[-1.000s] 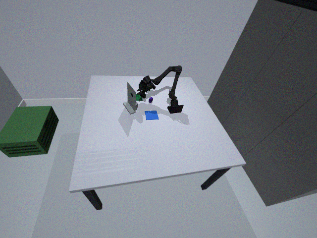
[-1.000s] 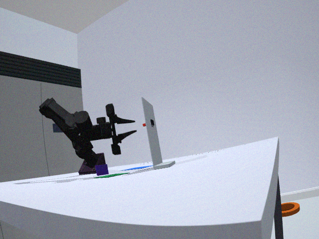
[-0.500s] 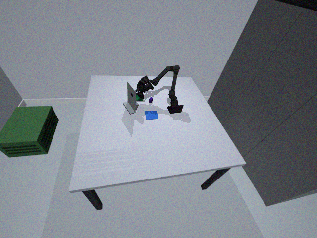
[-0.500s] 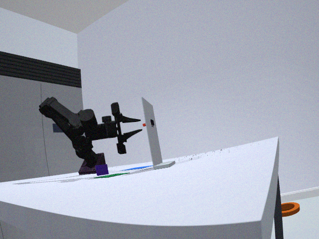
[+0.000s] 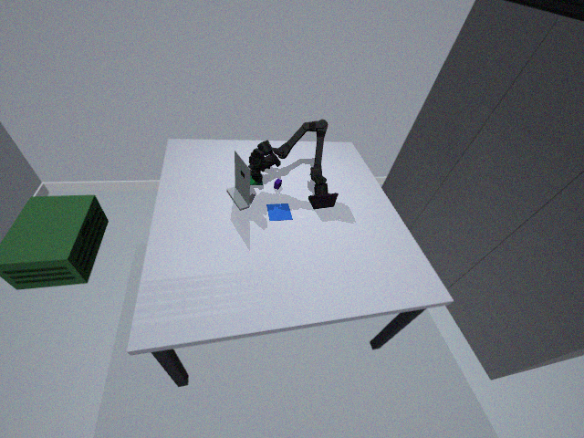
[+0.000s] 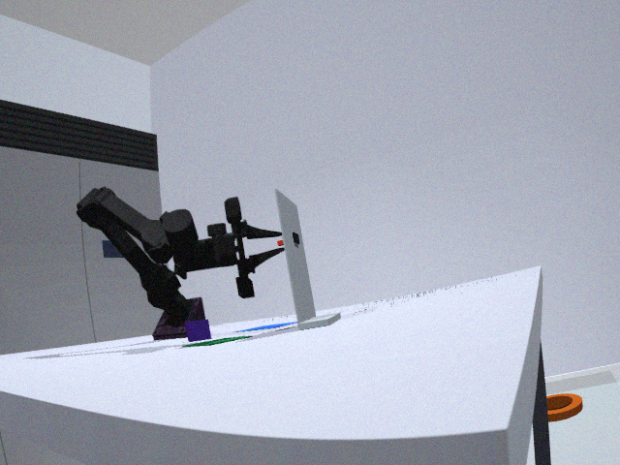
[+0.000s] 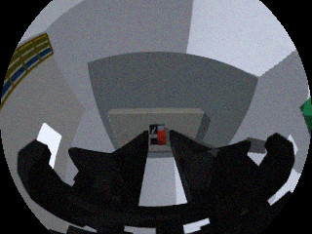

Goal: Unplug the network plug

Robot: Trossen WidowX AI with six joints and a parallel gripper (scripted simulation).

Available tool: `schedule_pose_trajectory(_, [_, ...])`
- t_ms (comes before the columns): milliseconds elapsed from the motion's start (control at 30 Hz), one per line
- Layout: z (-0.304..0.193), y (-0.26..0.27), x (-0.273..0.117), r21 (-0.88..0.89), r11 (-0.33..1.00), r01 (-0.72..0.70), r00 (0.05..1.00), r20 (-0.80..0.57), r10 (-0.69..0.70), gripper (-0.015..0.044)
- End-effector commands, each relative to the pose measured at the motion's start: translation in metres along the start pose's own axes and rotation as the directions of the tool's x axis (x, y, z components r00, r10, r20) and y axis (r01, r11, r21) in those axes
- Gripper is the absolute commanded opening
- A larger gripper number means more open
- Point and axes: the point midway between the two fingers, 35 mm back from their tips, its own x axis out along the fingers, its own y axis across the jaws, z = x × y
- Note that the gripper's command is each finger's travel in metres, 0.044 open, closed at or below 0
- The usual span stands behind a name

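The upright grey panel (image 5: 241, 189) (image 6: 301, 282) (image 7: 171, 80) has a dark socket opening (image 5: 242, 174) (image 7: 153, 128). The small red plug (image 6: 280, 242) (image 7: 162, 137) sticks out of the panel's near face. My gripper (image 6: 283, 241) (image 7: 159, 133) is partly open at the panel, one finger above and one below the plug in the exterior view, with gaps visible. The thin tab cannot be made out. A blue square (image 5: 279, 212) (image 6: 270, 326) and a green square (image 5: 255, 183) (image 6: 217, 341) are marked on the table.
A purple block (image 5: 277, 183) (image 6: 198, 330) stands on the table near the green square. The panel's foot (image 5: 243, 205) (image 6: 327, 320) rests on the table. The arm's base (image 5: 323, 201) stands to the right of the blue square in the top view.
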Motion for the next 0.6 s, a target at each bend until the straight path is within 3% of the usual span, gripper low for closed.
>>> schedule_pose_trajectory(0, [0.0005, -0.0009, 0.0013, 0.006, 1.0, 0.004, 1.0, 0.002, -0.004, 0.0084])
schedule_pose_trajectory(400, [0.0005, -0.0009, 0.0013, 0.006, 1.0, 0.004, 1.0, 0.002, -0.004, 0.0004])
schedule_pose_trajectory(567, [0.0004, -0.0009, 0.0009, 0.006, 1.0, 0.004, 1.0, 0.002, -0.004, 0.0])
